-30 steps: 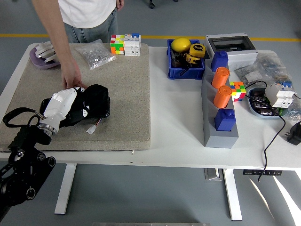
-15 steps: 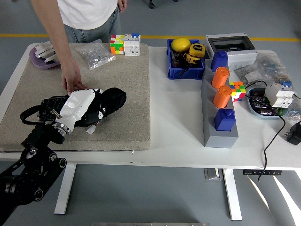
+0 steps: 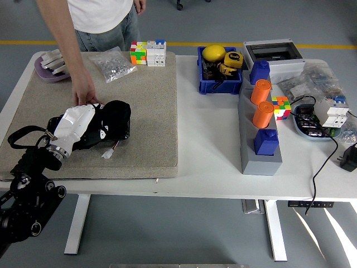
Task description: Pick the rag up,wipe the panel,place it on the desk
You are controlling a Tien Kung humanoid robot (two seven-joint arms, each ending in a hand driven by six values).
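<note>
On the beige mat [image 3: 145, 111], the left hand [image 3: 83, 125] presses a black rag [image 3: 114, 117] onto the panel [image 3: 61, 121], fingers clutching it. A person's hand [image 3: 86, 96] steadies the panel; it may be bumped.

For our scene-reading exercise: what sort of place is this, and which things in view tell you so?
Probably a robotics lab or workshop: a height-adjustable white table, a blue bin of tape measures, and circuit breakers with loose wiring.
</note>
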